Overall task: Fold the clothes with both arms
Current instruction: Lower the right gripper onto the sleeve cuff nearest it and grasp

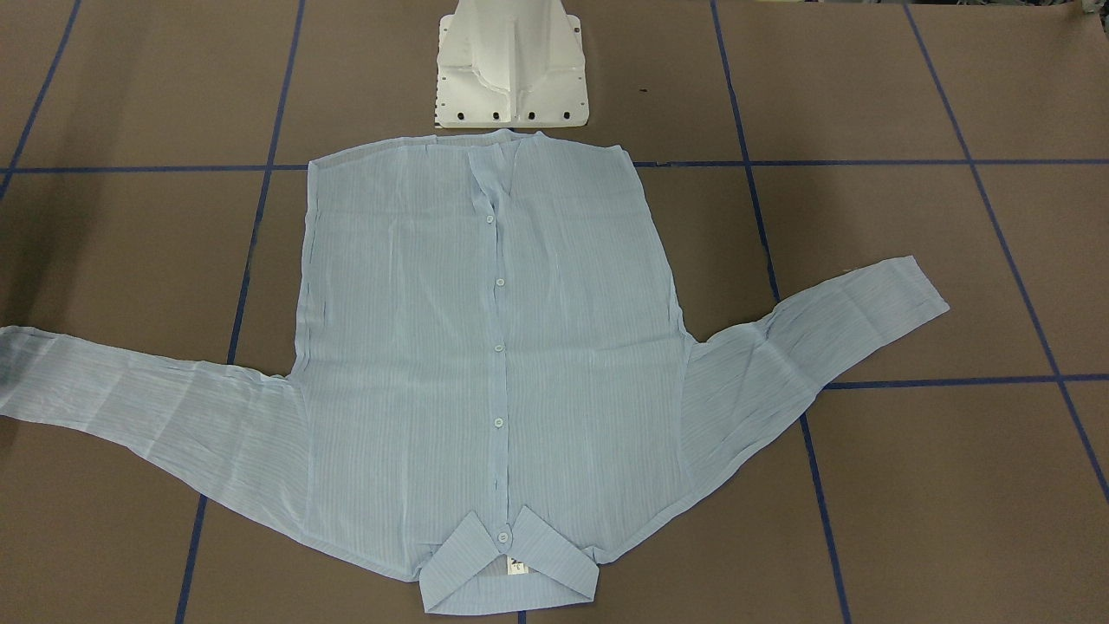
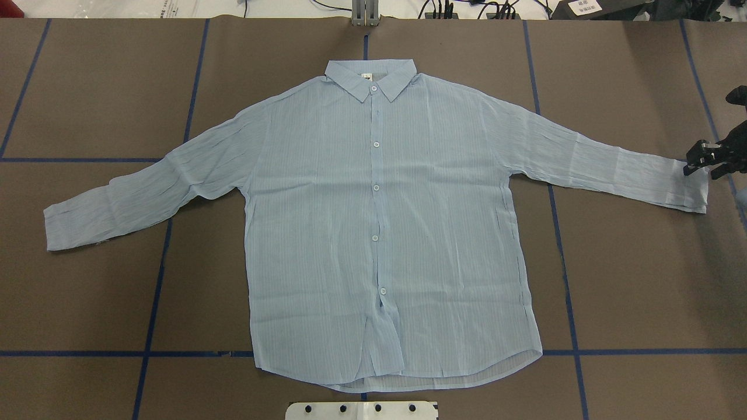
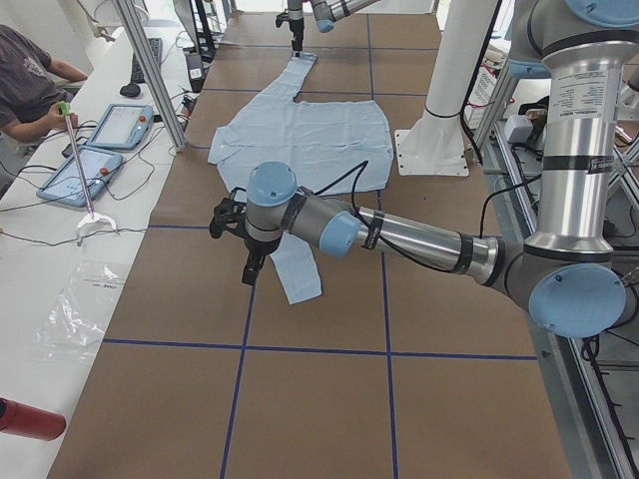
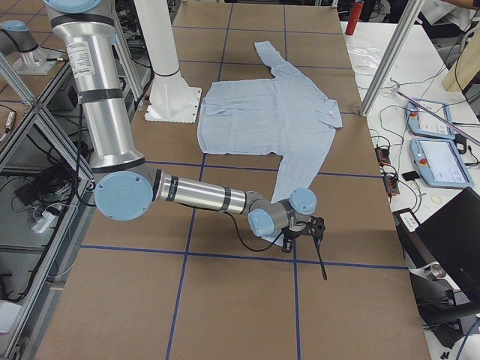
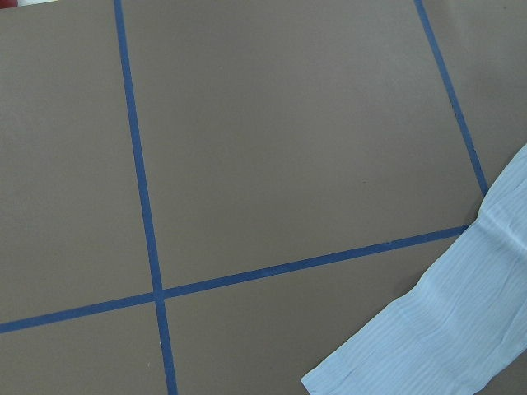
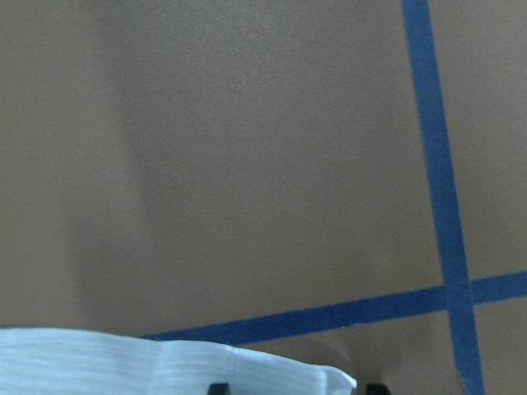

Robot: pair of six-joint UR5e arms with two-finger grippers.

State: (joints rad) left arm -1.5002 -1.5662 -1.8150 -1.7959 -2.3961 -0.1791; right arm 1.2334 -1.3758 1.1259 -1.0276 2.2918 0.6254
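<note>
On the table point(image 2: 87, 303), just ahead of our base, the shirt point(image 2: 373, 233) lies flat and buttoned, hem nearest, sleeves spread, collar point(image 2: 370, 79) farthest. No fold shows, so we judge all the folding is left. Our right gripper point(image 2: 703, 160) is down at the right cuff point(image 2: 691, 189), fingers apart, holding nothing. Our left gripper point(image 3: 250, 267) hovers by the left cuff point(image 2: 55, 227); whether it is parted we cannot tell.

Left silver-grey tubular arm point(image 3: 419, 239) extends horizontally, forearm level. Left black 2-finger gripper point(image 3: 250, 271) points down; finger spacing cannot be determined. Right silver-grey tubular arm point(image 4: 199, 196) extends low and level. Right black 2-finger gripper point(image 6: 296, 387) points down, fingertips parted.
</note>
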